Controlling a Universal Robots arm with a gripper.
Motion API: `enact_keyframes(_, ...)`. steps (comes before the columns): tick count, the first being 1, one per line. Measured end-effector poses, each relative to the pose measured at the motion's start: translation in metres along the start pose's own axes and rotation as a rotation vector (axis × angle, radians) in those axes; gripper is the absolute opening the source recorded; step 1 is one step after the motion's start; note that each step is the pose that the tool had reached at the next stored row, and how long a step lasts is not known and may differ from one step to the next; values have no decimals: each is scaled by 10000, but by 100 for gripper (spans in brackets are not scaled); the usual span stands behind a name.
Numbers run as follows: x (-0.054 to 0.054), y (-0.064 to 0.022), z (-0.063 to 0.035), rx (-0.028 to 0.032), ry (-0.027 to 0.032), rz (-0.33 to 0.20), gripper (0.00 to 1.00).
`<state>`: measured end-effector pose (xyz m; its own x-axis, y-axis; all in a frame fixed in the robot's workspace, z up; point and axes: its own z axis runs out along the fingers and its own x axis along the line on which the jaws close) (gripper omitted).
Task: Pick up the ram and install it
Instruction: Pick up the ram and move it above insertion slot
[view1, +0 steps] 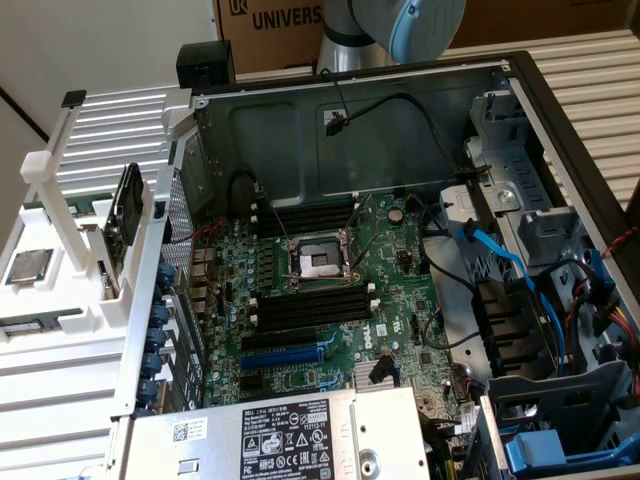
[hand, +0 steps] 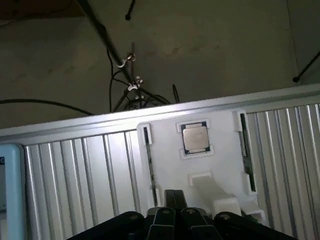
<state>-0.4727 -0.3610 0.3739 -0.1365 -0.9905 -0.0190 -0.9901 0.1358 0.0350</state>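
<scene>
Exterior view's left: white holder (view1: 85, 300) on the ribbed worktop (view1: 50, 400). To its right is the open PC case (view1: 560, 120), whose black memory slots (view1: 310, 308) look unfilled.

Wrist view: claw (hand: 171, 194) clenched and empty. The ram (hand: 148, 165) stands on edge in a holder slot just ahead of it — long axis running away from the claw, processor chip (hand: 195, 138) alongside.
</scene>
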Motion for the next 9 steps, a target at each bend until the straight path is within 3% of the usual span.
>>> enact_keyframes(2,0,0,2,-14,19,-688,11)
enact_keyframes(7,1,8,5,-16,26,-874,11)
enact_keyframes(9,13,86,58,61,19,-876,11)
